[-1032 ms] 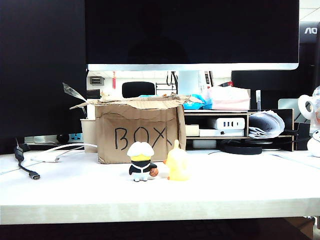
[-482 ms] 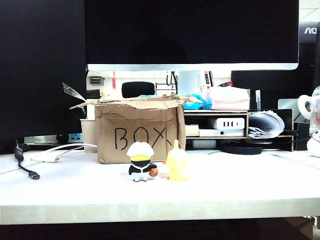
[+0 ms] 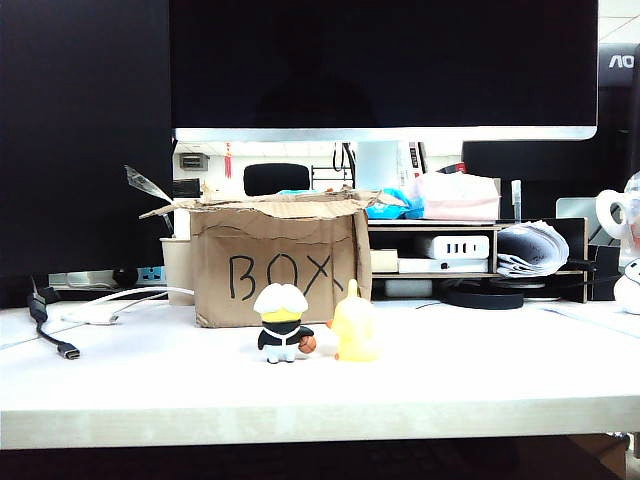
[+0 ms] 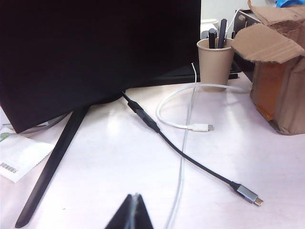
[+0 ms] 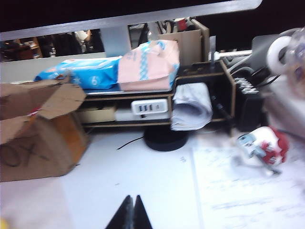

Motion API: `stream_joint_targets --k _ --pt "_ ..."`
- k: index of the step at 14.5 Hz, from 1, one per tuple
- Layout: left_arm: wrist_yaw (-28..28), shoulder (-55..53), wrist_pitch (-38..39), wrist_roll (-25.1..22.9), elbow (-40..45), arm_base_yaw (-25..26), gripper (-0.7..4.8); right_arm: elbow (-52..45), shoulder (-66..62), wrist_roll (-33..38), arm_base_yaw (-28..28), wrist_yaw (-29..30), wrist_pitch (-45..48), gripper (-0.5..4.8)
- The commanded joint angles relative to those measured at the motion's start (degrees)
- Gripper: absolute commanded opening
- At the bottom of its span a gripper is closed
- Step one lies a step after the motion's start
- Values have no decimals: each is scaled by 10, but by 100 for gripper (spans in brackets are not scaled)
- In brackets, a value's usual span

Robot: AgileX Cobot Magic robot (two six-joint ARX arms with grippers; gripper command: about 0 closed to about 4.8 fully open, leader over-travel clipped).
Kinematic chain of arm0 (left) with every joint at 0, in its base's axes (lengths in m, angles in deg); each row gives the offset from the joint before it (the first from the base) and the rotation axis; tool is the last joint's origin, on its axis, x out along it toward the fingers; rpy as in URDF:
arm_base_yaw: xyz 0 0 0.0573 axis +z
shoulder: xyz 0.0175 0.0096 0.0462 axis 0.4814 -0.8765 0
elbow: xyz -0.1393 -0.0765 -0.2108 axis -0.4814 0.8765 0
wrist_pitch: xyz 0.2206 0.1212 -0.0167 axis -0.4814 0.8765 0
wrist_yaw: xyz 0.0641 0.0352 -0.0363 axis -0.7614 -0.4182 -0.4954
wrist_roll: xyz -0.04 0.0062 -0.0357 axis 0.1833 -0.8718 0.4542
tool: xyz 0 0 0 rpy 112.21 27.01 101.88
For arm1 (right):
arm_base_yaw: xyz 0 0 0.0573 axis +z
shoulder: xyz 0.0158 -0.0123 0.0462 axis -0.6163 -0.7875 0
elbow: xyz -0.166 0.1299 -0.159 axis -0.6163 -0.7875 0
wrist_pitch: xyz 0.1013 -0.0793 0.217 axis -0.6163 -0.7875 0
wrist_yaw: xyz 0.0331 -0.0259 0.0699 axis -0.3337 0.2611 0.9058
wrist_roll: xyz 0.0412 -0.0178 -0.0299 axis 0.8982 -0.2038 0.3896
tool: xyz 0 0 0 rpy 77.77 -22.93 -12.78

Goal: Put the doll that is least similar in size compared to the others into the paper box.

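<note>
Hovering apart — left hand (image 4: 133,212), right hand (image 5: 132,213), both closed — paper box (image 3: 277,262) behind.

On the table (image 3: 480,370), the paper box (image 3: 275,265) stands behind two small figures: the duck figure (image 3: 354,323) just right of the capped figure (image 3: 282,322). A paper cup (image 4: 215,60) sits left of the box, cables (image 4: 190,155) further left. The shelf (image 3: 470,255) stands right of the box; the doll (image 5: 264,145) lies far right.

Matt brown cardboard paper box (image 3: 275,262) (ragged flaps), glossy plastic yellow figure (image 3: 353,325), smooth white table (image 3: 480,370)
</note>
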Motion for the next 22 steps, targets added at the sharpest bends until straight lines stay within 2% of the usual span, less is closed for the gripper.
stream_joint_targets --k 1,4,9,14,17,22 --pt "2 0 -2 0 0 -1 -5 -21 0 -30 0 -45 20 0" --pt "2 0 -2 0 0 -1 -5 -23 0 -31 -5 -56 33 0" --pt "2 0 -2 0 0 -1 -5 -29 0 -31 -54 -50 50 0" --pt "2 0 -2 0 0 -1 -5 -42 0 -31 -61 -48 45 0" --pt "2 0 -2 0 0 -1 -5 -42 0 -31 -61 8 46 0" --pt "2 0 -2 0 0 -1 -5 -42 0 -31 -64 8 59 0"
